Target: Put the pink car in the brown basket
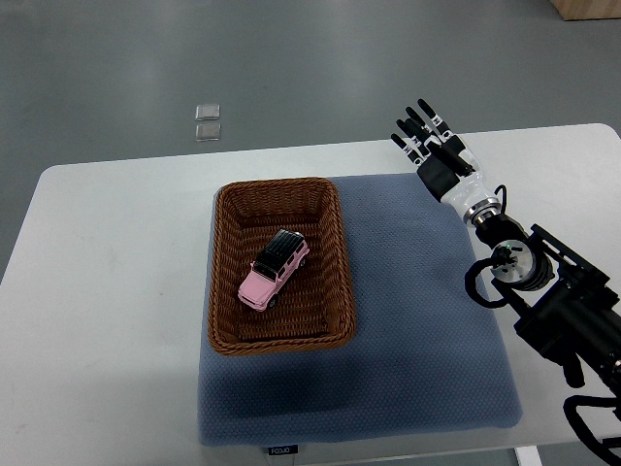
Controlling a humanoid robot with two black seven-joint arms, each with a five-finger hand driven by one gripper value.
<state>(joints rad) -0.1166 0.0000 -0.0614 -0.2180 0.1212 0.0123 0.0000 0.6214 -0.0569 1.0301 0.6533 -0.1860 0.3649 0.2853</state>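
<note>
Resting in woven rectangular brown basket [225, 291], glossy pink car [273, 270], right robot hand [430, 139] empty, fingers spread

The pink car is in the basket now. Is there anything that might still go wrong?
Not much, I think. The car lies inside the basket, and the right hand is open, off to the side, holding nothing. Two small risks: the basket stands on a soft blue mat, so a bump from the arm might shift it. Also the car has wheels and may roll a little if the basket is jolted.
</note>
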